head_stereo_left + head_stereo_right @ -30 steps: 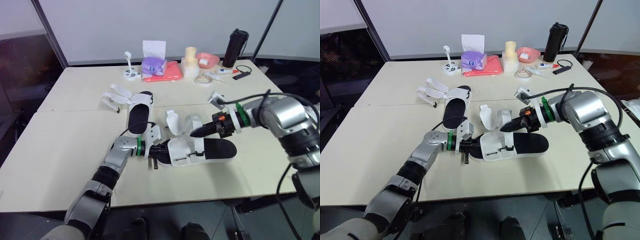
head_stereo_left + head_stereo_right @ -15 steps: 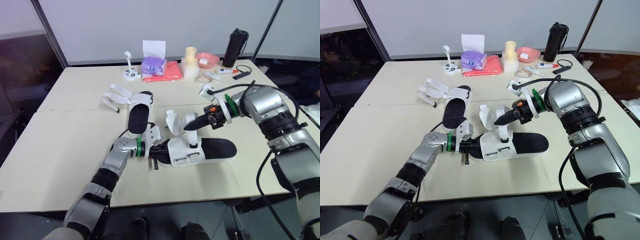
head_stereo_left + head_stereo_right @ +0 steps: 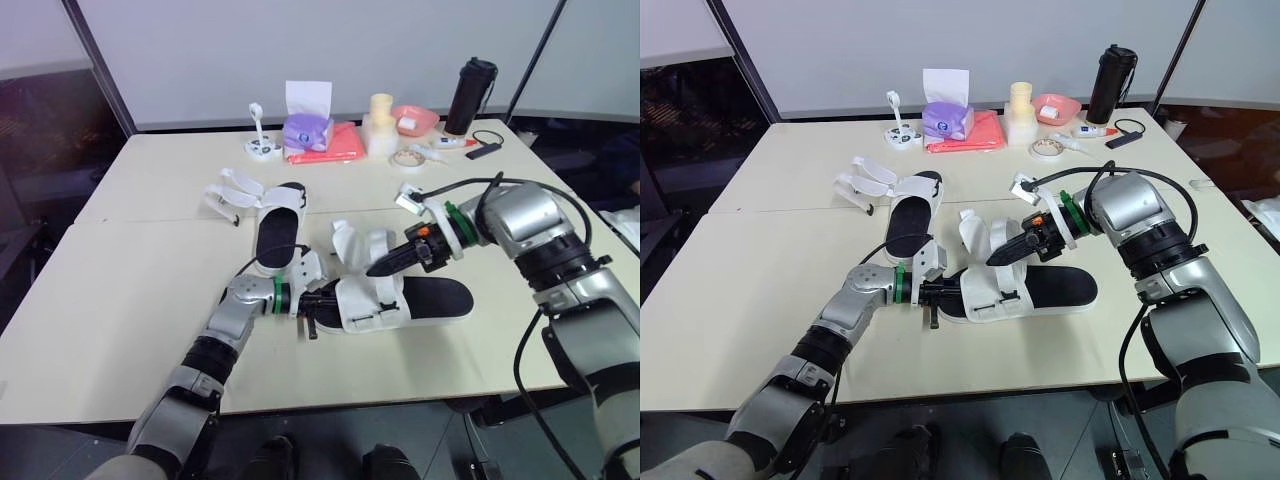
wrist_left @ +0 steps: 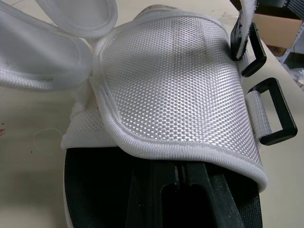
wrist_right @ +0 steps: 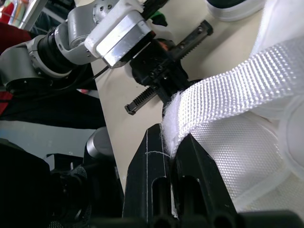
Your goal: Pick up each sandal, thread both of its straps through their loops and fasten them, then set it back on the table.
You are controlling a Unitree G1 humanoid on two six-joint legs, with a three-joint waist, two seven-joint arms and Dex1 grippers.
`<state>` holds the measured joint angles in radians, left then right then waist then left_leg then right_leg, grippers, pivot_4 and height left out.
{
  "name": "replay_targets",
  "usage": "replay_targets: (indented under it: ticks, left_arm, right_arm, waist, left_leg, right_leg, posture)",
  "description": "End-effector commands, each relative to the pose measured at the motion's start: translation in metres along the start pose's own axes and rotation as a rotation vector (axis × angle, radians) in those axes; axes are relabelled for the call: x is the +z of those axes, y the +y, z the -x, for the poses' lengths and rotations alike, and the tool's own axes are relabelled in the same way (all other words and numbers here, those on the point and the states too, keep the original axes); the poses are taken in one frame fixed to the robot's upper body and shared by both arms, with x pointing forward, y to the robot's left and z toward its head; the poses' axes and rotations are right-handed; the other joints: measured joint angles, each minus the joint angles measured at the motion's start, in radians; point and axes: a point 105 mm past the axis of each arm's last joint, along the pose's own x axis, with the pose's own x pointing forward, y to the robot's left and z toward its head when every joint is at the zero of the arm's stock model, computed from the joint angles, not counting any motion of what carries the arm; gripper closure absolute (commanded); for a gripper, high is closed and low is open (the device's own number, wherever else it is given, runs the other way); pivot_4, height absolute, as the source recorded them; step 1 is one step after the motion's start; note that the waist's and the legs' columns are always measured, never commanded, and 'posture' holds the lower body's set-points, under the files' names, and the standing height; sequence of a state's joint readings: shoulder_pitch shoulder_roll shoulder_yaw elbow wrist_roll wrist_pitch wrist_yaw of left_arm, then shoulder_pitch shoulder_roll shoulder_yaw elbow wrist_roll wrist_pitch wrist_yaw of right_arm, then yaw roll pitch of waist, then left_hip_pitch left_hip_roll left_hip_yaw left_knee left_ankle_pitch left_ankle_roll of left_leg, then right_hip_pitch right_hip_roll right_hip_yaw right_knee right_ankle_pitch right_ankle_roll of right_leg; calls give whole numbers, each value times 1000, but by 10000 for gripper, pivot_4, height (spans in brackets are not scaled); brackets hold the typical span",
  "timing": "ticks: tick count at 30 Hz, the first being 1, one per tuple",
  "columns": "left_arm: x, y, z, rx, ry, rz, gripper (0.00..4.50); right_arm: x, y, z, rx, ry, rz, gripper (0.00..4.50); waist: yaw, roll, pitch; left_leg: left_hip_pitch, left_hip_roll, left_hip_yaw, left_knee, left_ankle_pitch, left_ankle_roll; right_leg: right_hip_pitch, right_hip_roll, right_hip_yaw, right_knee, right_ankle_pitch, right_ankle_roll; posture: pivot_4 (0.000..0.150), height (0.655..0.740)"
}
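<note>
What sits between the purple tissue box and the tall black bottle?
In the left eye view, a red cloth, a cream stacked block and a pink bowl sit in that stretch.

We look down on two pale tables pushed together: the near table (image 3: 110,320) and the far table (image 3: 170,170) meet along a thin seam (image 3: 150,220) running side to side. Behind them stands a plain light-grey wall (image 3: 200,60), crossed by a dark slanting left post (image 3: 100,65) and a matching right post (image 3: 536,60). The floor (image 3: 40,450) below the near edge is dark. Soft, even light lies on the tabletops
</note>
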<state>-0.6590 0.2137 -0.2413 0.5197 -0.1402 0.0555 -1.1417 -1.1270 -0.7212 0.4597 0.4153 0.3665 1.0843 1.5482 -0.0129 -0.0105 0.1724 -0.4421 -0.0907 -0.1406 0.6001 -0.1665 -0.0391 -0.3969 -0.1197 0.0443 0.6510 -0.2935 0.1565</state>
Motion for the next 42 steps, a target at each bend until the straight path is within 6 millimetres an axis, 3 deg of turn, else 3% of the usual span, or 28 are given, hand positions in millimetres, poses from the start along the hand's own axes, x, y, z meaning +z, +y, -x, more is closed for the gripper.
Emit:
replay_targets:
  ticks: [1, 15, 28, 36, 42]
  left_arm:
    - [-8, -4, 0, 0, 22, 15, 45000]
    - [-9, -7, 0, 2, 22, 18, 45000]
    - [-9, -6, 0, 1, 25, 15, 45000]
    - [-9, -7, -1, 0, 26, 13, 45000]
    - [-8, -6, -1, -1, 26, 13, 45000]
  right_arm:
    - [5, 3, 1, 6, -27, 8, 44897]
    - [-4, -28, -1, -146, -11, 87, 44897]
    - [-6, -16, 3, -112, 16, 210, 44897]
    - [-1, -16, -8, -162, -11, 323, 44897]
    - [7, -7, 0, -117, -47, 244, 44897]
  waist:
    - [0, 0, 0]
    - [-1, 0, 0]
    - [-1, 0, 0]
    - [-1, 0, 0]
    - [-1, 0, 0]
  left_leg:
    - [0, 0, 0, 0, 0, 0]
    - [0, 0, 0, 0, 0, 0]
    - [0, 0, 0, 0, 0, 0]
    - [0, 0, 0, 0, 0, 0]
    - [0, 0, 0, 0, 0, 0]
  right_leg:
    - [0, 0, 0, 0, 0, 0]
    - [0, 0, 0, 0, 0, 0]
    - [0, 0, 0, 0, 0, 0]
    - [0, 0, 0, 0, 0, 0]
    - [0, 0, 0, 0, 0, 0]
  posture:
    - [1500, 7344]
    - [1500, 7344]
    - [1500, 7344]
    - [1500, 7344]
    - [1500, 7344]
